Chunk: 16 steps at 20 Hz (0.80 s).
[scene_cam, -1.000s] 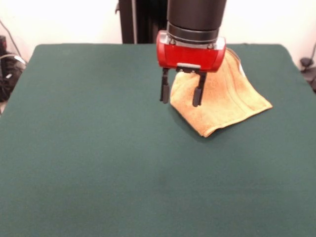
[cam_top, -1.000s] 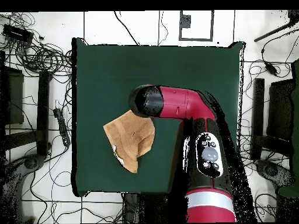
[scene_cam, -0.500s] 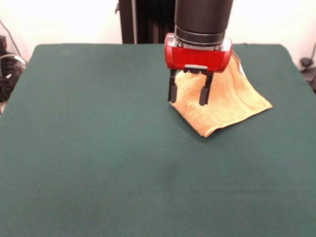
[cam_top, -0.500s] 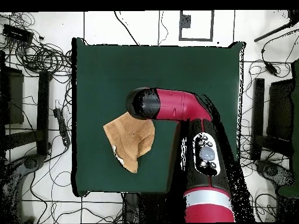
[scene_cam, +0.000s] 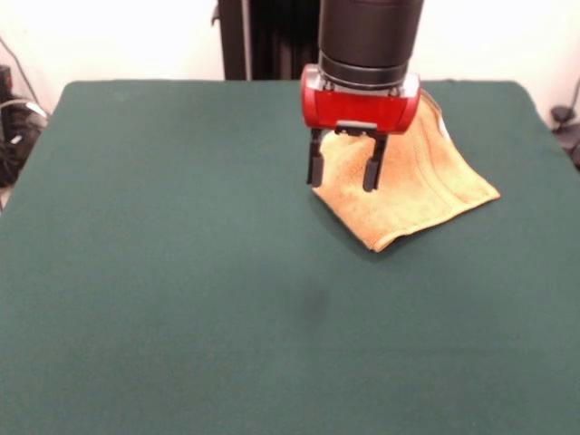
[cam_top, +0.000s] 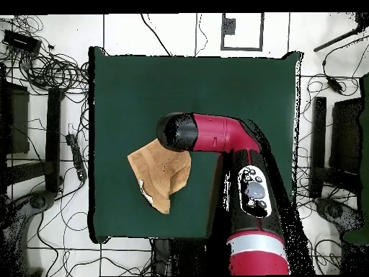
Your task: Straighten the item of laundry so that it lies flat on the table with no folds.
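The orange-tan towel [scene_cam: 417, 186] lies folded and rumpled on the dark green table [scene_cam: 181, 272], at the far right in the front view. In the overhead view the towel [cam_top: 158, 173] sits near the table's left edge, with a white label at its lower edge. My gripper [scene_cam: 343, 175] is open and empty. It hangs over the towel's left edge, with its fingertips [scene_cam: 314, 172] well above the cloth. In the overhead view the arm's black end [cam_top: 177, 132] covers the gripper and the towel's upper right corner.
The table [cam_top: 238, 79] is far bigger than the towel. Cables and stands [cam_top: 43, 65] lie on the floor round the table in the overhead view. The robot's pedestal [scene_cam: 263, 36] stands behind the table's far edge.
The gripper has shifted toward the towel, right in the front view, and come down slightly over the last second. It stays open. The towel has not moved.
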Motion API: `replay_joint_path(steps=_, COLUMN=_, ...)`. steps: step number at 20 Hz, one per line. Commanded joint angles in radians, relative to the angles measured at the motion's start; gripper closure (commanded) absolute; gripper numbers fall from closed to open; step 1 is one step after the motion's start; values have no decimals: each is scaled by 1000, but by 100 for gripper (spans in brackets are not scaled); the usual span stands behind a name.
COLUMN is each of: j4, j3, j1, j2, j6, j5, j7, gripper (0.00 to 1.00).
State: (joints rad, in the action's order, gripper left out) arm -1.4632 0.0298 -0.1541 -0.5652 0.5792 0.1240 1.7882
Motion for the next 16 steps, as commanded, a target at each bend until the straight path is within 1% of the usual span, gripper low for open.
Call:
replay_joint_path(steps=1, j4=-93, j3=135, j1=1, j2=83, j6=-62, j5=33, j7=7, gripper=0)
replay_joint_path(steps=6, j4=-115, j3=133, j1=4, j2=82, j6=-92, j5=41, j7=17, gripper=0)
replay_joint_path(steps=16, j4=-102, j3=138, j1=8, j2=92, j6=-91, j5=38, j7=26, gripper=0)
